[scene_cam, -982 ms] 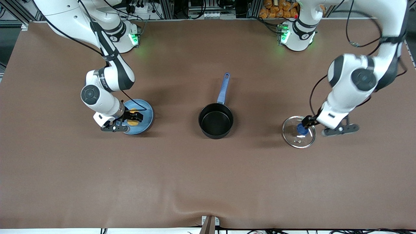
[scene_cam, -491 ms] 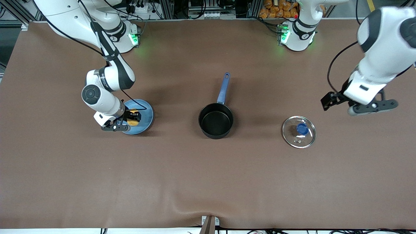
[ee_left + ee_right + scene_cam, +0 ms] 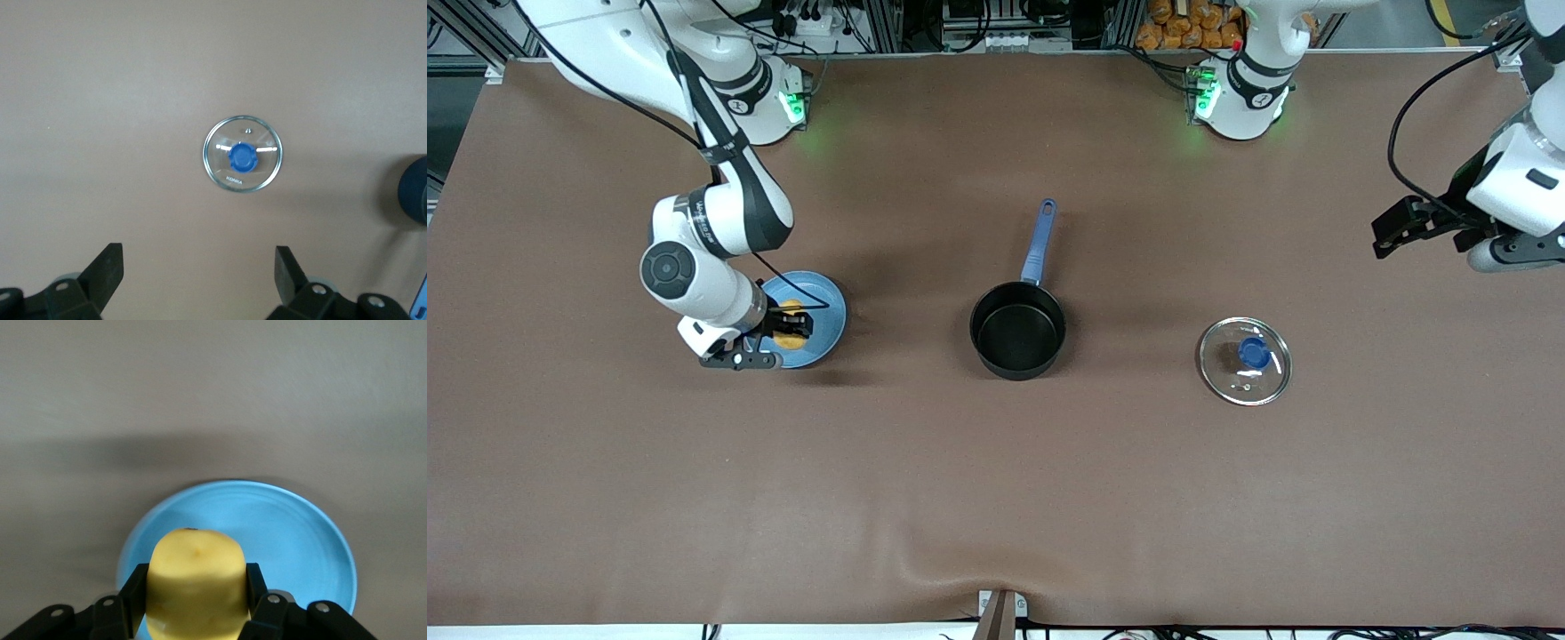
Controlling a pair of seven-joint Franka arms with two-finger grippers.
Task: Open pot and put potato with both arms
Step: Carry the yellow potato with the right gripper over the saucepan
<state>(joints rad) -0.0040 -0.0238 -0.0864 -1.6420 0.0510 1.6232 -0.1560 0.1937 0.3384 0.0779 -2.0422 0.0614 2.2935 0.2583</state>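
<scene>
The black pot [image 3: 1017,331] stands uncovered at the table's middle, its blue handle [image 3: 1039,240] pointing toward the robots' bases. Its glass lid [image 3: 1245,360] with the blue knob [image 3: 1255,353] lies flat on the table toward the left arm's end. The lid [image 3: 243,155] also shows in the left wrist view. My left gripper [image 3: 1387,233] [image 3: 200,267] hangs open and empty, high over the table's left-arm end. My right gripper [image 3: 793,327] [image 3: 195,590] is shut on the yellow potato [image 3: 786,338] [image 3: 197,580], just over the light-blue plate [image 3: 824,308] [image 3: 300,540].
The pot's dark rim [image 3: 415,200] shows at the edge of the left wrist view. Brown cloth covers the whole table, with a raised wrinkle [image 3: 960,551] near the edge closest to the front camera.
My left gripper rose from the lid's knob and swung toward the left arm's end, leaving the lid on the table. My right gripper shut on the potato and lifted slightly.
</scene>
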